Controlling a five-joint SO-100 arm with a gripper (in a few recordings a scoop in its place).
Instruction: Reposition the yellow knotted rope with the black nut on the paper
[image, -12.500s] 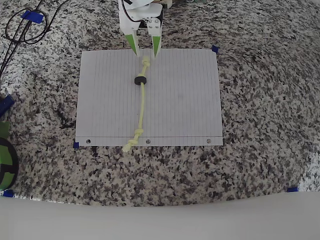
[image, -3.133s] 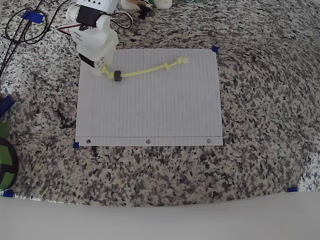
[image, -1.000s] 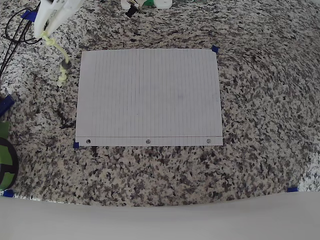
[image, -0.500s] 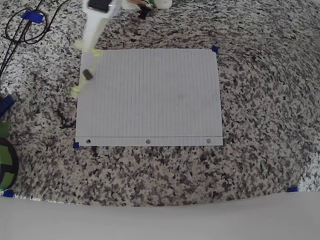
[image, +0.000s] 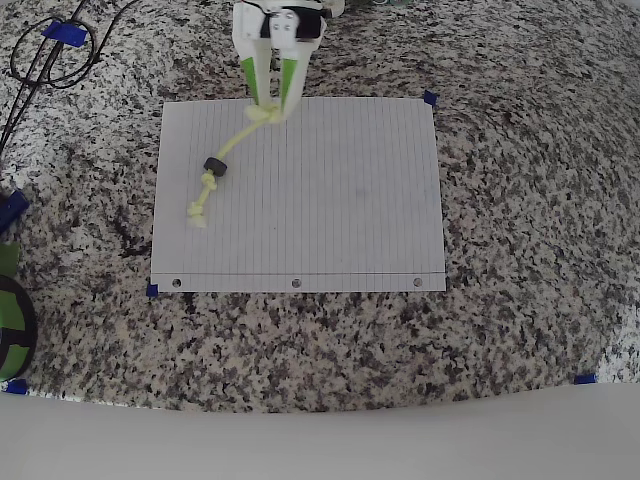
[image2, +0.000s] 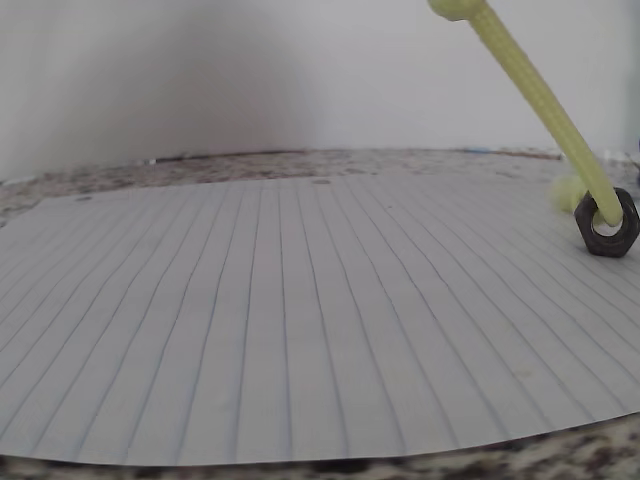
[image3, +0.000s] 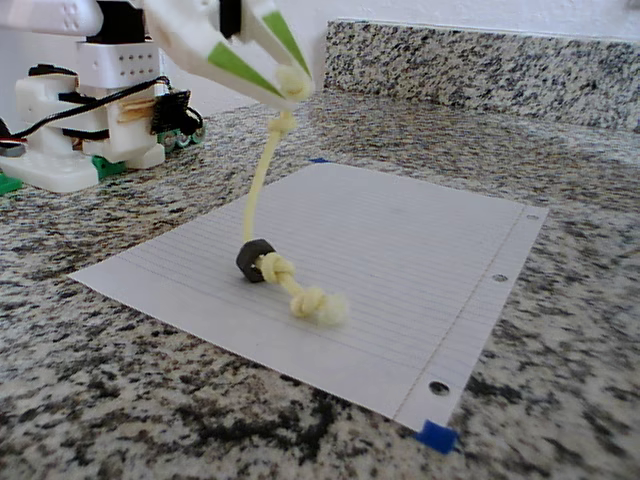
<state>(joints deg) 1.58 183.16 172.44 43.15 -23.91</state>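
Back over the paper (image: 330, 200), hand (image: 271, 98) dangles rope (image: 232, 148) (far edge).

The tabletop (image: 520, 200) is of speckled granite in grey, black and white, with a low backsplash (image3: 480, 60) of the same stone along a plain white wall (image2: 250, 70), and soft even light falls on all of it, with only faint shadows.

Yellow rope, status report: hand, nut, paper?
Hand shut on yellow rope, upper knot pinched. Lower end and black nut resting on paper. Nothing in the way.
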